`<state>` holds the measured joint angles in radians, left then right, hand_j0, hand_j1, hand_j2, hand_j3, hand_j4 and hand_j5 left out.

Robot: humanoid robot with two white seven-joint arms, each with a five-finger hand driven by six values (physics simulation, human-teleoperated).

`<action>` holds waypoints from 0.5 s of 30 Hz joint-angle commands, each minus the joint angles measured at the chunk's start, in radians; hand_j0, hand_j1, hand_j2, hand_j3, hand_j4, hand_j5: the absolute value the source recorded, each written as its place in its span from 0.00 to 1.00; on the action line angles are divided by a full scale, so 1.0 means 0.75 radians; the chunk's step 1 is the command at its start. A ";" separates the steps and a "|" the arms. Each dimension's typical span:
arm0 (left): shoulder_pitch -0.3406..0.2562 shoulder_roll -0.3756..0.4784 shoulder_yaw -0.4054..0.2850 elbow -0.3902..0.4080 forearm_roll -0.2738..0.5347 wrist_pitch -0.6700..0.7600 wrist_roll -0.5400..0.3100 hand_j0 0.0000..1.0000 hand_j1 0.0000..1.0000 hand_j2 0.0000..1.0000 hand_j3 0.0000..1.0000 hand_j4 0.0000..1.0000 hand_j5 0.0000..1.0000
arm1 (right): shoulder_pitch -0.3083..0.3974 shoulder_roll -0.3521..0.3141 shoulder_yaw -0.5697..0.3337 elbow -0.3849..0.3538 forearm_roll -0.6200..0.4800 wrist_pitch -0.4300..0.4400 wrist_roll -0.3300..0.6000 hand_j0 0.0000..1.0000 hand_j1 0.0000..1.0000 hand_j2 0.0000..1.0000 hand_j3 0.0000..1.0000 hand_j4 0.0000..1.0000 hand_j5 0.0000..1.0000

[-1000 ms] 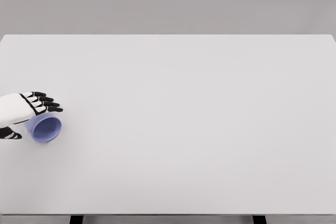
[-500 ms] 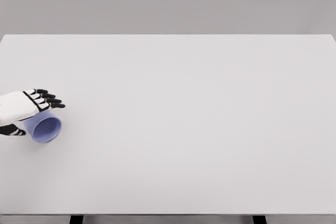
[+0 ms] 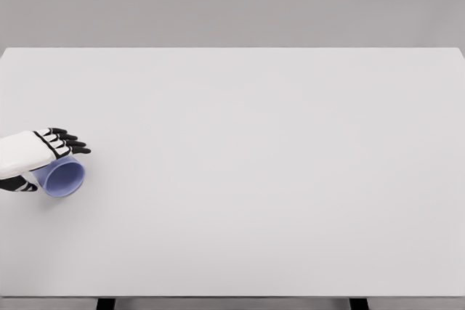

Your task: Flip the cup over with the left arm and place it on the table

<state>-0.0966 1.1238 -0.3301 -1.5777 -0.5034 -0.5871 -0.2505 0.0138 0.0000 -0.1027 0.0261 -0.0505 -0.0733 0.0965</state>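
Observation:
A blue cup (image 3: 64, 178) lies on its side near the left edge of the white table (image 3: 261, 165), its open mouth facing the camera and slightly right. My left hand (image 3: 51, 165) comes in from the left edge and sits over the cup's closed end. Its black fingers (image 3: 69, 144) stretch out straight across the top of the cup, and the thumb (image 3: 22, 186) shows below and to the left of it. The fingers are spread rather than curled tight, so the hand is around the cup without clamping it. The cup's base is hidden behind the palm.
The table's left edge is just beside the hand and cup. Two dark table legs (image 3: 106, 303) show below the front edge.
The left hand has shifted slightly down and to the right over the cup, with the thumb moving a little. The cup has stayed where it was.

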 commanded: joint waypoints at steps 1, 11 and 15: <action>0.000 0.001 -0.002 0.003 0.002 0.001 0.001 1.00 1.00 1.00 1.00 1.00 1.00 | 0.000 0.000 0.000 0.000 0.000 0.000 0.000 1.00 1.00 1.00 1.00 1.00 1.00; 0.000 -0.001 -0.022 0.003 0.000 0.001 0.001 0.94 0.94 0.94 0.94 0.94 0.94 | -0.002 0.000 0.000 0.000 0.000 0.000 0.000 1.00 1.00 1.00 1.00 1.00 1.00; 0.002 -0.001 -0.038 0.003 -0.004 0.001 0.001 0.92 0.92 0.92 0.92 0.92 0.92 | -0.002 0.000 0.000 0.000 0.000 0.000 0.000 1.00 1.00 1.00 1.00 1.00 1.00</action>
<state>-0.0966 1.1213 -0.3551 -1.5749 -0.5103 -0.5870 -0.2505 0.0123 0.0000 -0.1028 0.0261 -0.0506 -0.0735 0.0965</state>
